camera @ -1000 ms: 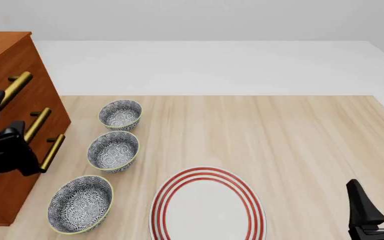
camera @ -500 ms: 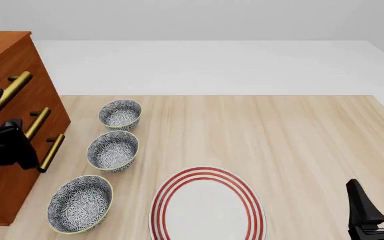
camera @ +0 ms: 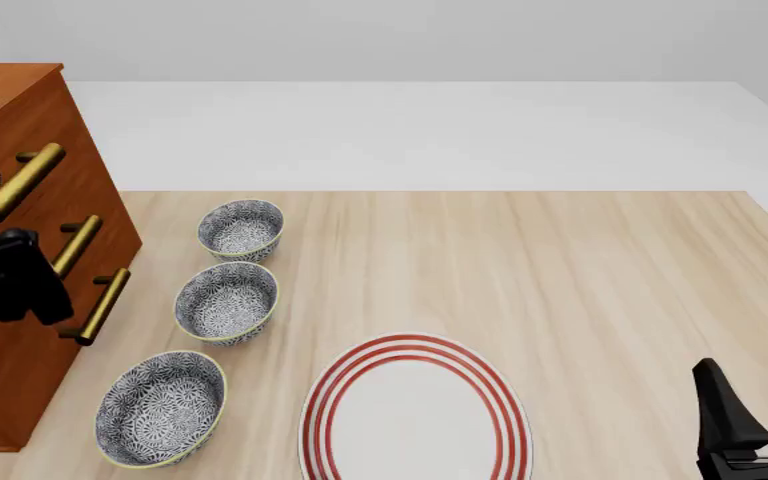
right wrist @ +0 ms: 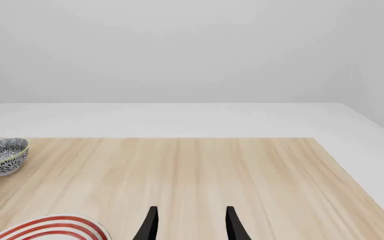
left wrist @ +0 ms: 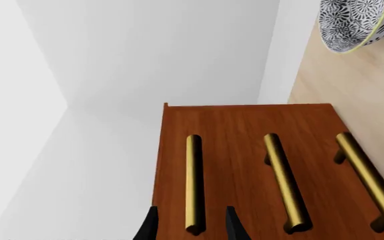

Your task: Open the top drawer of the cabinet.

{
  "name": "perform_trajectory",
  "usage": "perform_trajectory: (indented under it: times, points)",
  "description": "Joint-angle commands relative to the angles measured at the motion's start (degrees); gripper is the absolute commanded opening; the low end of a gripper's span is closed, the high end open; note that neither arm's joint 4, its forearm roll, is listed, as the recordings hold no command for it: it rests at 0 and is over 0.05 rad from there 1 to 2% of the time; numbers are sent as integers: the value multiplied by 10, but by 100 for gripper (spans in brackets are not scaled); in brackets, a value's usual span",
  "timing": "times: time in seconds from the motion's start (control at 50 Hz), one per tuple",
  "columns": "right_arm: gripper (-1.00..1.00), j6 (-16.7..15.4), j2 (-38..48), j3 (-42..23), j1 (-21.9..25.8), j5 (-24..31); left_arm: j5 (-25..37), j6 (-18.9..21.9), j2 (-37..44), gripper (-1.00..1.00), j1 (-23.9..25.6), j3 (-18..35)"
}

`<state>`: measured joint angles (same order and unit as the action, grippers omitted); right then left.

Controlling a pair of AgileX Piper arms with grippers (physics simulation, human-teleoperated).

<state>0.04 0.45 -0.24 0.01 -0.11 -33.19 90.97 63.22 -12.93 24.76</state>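
- Top drawer [camera: 40, 150]: uppermost of three in the cabinet [camera: 11, 110], at the table's far left in the front view; its front sits level with the two fronts below it.
- Top drawer's brass handle [left wrist: 193, 182]: in the left wrist view, its near end lies between the two dark fingertips [left wrist: 148, 227] of the left gripper [left wrist: 189, 229].
- Left gripper: fingers spread much wider than the bar, one on each side; a wide gap shows on both sides, so no contact is visible.
- Middle handle [left wrist: 285, 181] and bottom handle [left wrist: 369, 179]: parallel to the top one, both clear of the fingers.
- Three patterned bowls [camera: 228, 301]: in a row on the wooden table [camera: 598, 280], just beside the cabinet.
- Red-ringed plate [camera: 418, 415]: at the near edge, beside the nearest bowl.
- Right gripper [right wrist: 189, 227]: parted fingers holding nothing, above bare table at the near right, well apart from the cabinet.
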Motion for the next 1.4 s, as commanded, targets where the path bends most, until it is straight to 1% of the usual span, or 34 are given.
perform_trajectory:
  times: [0.02,0.68,0.78,0.8,1.04,1.2,1.4]
  points:
    - [100,0,0,0,0,0,2,1,10,100,-6,8]
    - [100,0,0,0,0,0,2,5,27,100,-21,19]
    - [100,0,0,0,0,0,3,6,21,100,-16,15]
    - [100,0,0,0,0,0,0,12,15,-100,-10,10]
    - [100,0,0,0,0,0,7,16,7,-100,-8,14]
    - [100,0,0,0,0,0,12,30,1,-100,-3,19]
    - [100,0,0,0,0,0,26,39,-13,-100,7,21]
